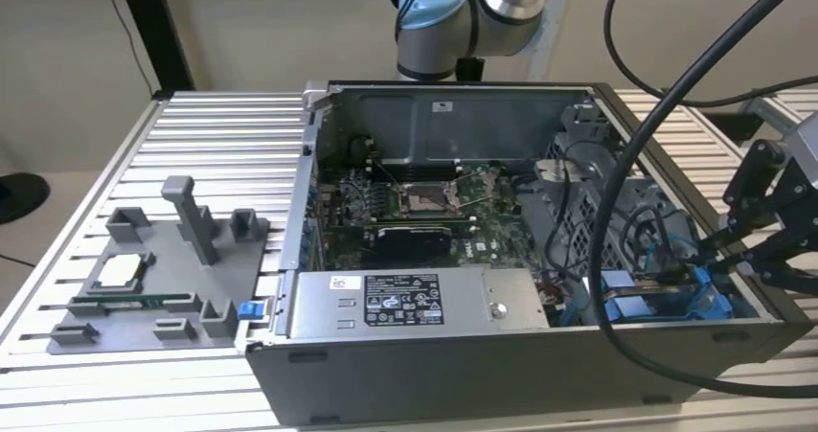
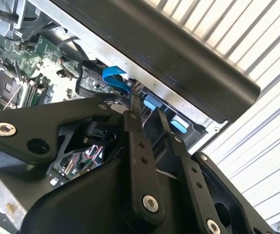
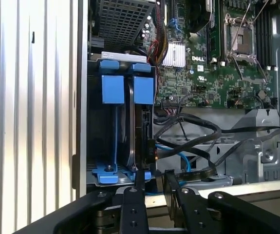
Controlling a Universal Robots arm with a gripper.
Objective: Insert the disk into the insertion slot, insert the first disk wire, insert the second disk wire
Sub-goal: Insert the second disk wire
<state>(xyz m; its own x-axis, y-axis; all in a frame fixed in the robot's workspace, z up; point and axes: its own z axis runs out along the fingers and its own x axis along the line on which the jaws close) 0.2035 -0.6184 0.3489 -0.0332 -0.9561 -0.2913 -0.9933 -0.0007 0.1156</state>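
Note:
The disk [image 3: 142, 127] stands on edge in the insertion slot [image 3: 97, 131], its blue carrier tabs [image 3: 125, 88] at the far end. In the exterior view the slot [image 1: 715, 307] is at the case's near right corner. My gripper [image 3: 154, 179] hovers over the disk's near end, open with a narrow gap and nothing between the fingers. One fingertip [image 3: 139, 174] lies in front of the disk's edge. In the second wrist view the gripper [image 2: 147, 109] points at blue fittings [image 2: 151, 103] by the case wall. A blue flat wire [image 3: 181, 157] and black wires [image 3: 193, 127] lie loose beside the disk.
The open computer case [image 1: 511, 394] lies on a slatted metal table [image 1: 217, 135]. Inside are the motherboard [image 1: 422, 202], the grey labelled power-supply box [image 1: 409, 303] and a perforated cage [image 3: 122, 19]. Thick black cables [image 1: 626, 164] cross over the case. A grey fixture [image 1: 167, 279] sits at the exterior view's left.

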